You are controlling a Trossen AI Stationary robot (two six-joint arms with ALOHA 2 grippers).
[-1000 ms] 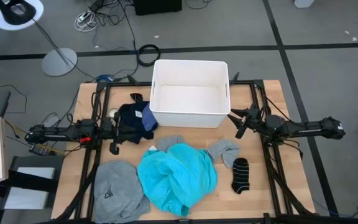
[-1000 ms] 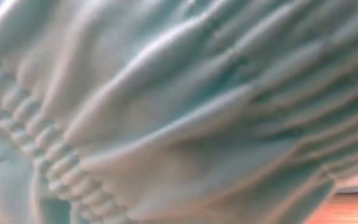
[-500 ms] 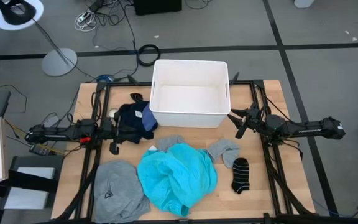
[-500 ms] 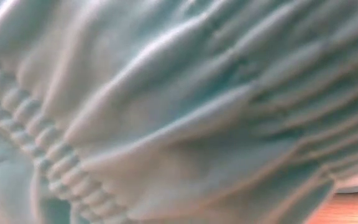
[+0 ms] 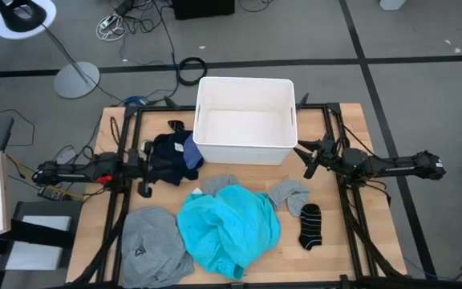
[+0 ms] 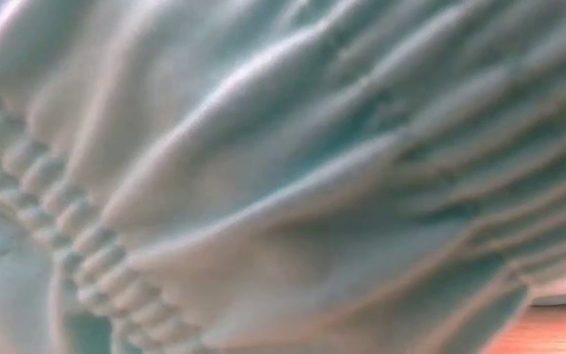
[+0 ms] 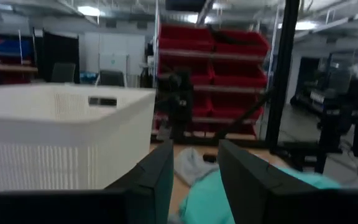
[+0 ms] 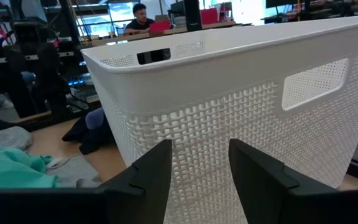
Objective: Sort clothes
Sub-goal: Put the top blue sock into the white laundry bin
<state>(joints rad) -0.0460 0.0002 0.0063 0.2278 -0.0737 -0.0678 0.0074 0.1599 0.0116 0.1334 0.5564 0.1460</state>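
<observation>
A large turquoise garment lies bunched at the table's near middle and fills the low view. A grey shirt lies to its left. A dark navy garment with a blue piece lies beside the white bin. Grey socks and a black sock lie on the wood. My left gripper is open and empty next to the navy garment. My right gripper is open and empty, facing the bin's right wall.
The bin stands at the table's far middle, between the two arms. Black frame rails run along the table's left and right sides. Bare wood shows at the near right. A person sits in the room behind the table.
My left gripper has risen a little, staying open. The clothes lie as before.
</observation>
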